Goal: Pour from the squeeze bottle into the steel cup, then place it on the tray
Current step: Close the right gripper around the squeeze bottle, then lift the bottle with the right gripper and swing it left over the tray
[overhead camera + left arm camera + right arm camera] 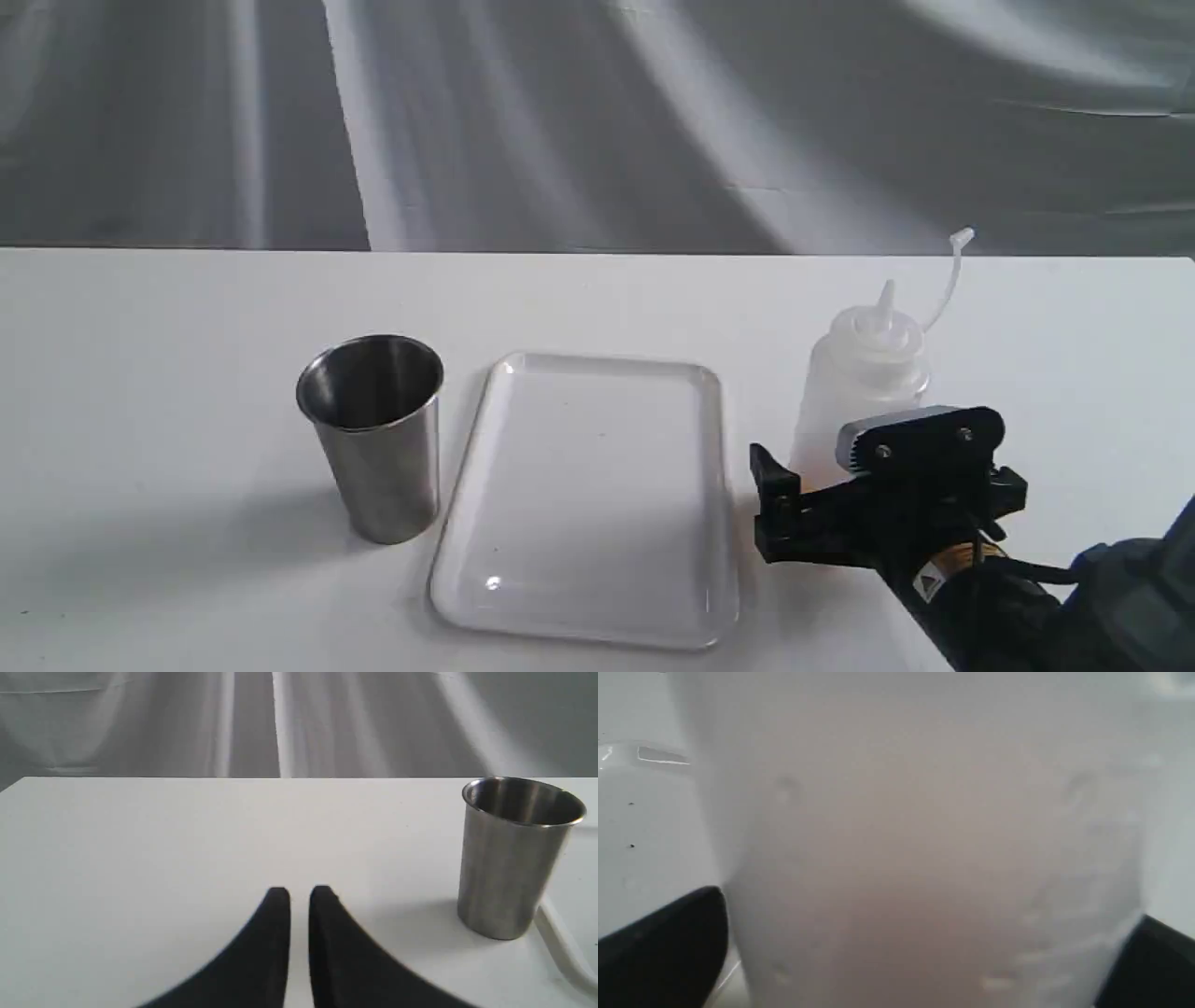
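The bottle (864, 373) stands upright on the table (140, 420), at the right, just beside the tray's (597, 359) right edge but apart from it; its nozzle (885, 297) points up and the cap strap (948, 280) curls up to the right; a faint amber tinge shows low in it. The right gripper (929, 914) comes in from the near right and straddles the bottle's lower body, its jaws spread wide with one finger (672, 942) on each side; whether the pads press the plastic cannot be told, and the bottle's foot is hidden behind the gripper. The tray lies flat in the middle, nothing on it; the cup (378, 439) stands upright just left of the tray's near-left part, dark inside. The left gripper (299, 896) is held well above bare table, its fingers (280, 933) drawn almost together with only a thin slit between them and nothing held; the cup stands ahead of it, well apart. A grey cloth (597, 121) hangs behind the far edge.
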{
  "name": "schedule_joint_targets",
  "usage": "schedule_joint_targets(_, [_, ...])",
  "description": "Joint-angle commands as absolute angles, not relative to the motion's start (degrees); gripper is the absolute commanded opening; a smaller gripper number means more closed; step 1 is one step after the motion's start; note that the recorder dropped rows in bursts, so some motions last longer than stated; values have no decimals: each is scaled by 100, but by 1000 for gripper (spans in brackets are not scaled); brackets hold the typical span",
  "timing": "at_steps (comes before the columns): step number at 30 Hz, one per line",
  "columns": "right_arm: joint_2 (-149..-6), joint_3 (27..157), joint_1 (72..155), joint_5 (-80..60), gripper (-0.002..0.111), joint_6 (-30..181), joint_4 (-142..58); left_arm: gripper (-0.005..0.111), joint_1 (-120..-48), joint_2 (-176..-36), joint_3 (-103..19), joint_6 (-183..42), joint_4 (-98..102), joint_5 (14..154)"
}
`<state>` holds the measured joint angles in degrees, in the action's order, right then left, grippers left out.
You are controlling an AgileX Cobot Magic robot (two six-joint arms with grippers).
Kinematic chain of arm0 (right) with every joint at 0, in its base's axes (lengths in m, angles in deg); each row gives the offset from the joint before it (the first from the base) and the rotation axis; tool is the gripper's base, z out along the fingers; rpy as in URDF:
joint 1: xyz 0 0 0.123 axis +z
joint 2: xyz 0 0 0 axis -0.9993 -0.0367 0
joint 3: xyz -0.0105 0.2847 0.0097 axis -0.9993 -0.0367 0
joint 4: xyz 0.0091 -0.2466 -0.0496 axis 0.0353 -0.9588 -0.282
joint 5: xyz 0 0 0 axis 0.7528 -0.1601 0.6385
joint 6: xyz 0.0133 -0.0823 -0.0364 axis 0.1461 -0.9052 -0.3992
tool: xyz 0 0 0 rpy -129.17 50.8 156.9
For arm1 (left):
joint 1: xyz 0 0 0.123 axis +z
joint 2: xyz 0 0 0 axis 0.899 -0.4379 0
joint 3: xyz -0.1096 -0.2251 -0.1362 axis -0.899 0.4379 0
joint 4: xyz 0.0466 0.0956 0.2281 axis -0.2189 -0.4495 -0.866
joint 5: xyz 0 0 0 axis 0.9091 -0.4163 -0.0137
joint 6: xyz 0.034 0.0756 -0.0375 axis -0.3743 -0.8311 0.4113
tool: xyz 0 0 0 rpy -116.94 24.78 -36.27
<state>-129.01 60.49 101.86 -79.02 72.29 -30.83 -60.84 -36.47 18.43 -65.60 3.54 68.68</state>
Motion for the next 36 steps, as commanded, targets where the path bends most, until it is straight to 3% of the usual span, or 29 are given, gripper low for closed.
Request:
schedule_joint_targets(1, [-13007,6139,10168,-7971,105,7189,-3053,8,-6097,-3632,1868,-6555,353,6908])
schedule_joint_targets(9, [-13040,6139,10105,-7971,104,7253,-2972,8,-6097,-3632,1868,-6544,353,6908])
schedule_joint_targets(13, [-13040,6139,10105,-7971,97,7253,-2951,8,-6097,-3632,1868,-6544,353,6908])
schedule_joint_targets(17, [-13040,6139,10105,-7971,75,7253,-2965,8,-6097,-3632,1868,-6544,353,6908])
schedule_joint_targets(24, [-13013,6128,10105,-7971,22,7253,-2950,8,-6097,-3632,1868,-6548,353,6908])
schedule_joint_targets(28, [-12864,6019,10105,-7971,1,7130,-2950,8,-6097,-3632,1868,-6548,353,6908])
schedule_joint_targets(36, [-11937,5771,10105,-7971,0,6645,-2986,8,-6097,-3632,1868,-6536,353,6908])
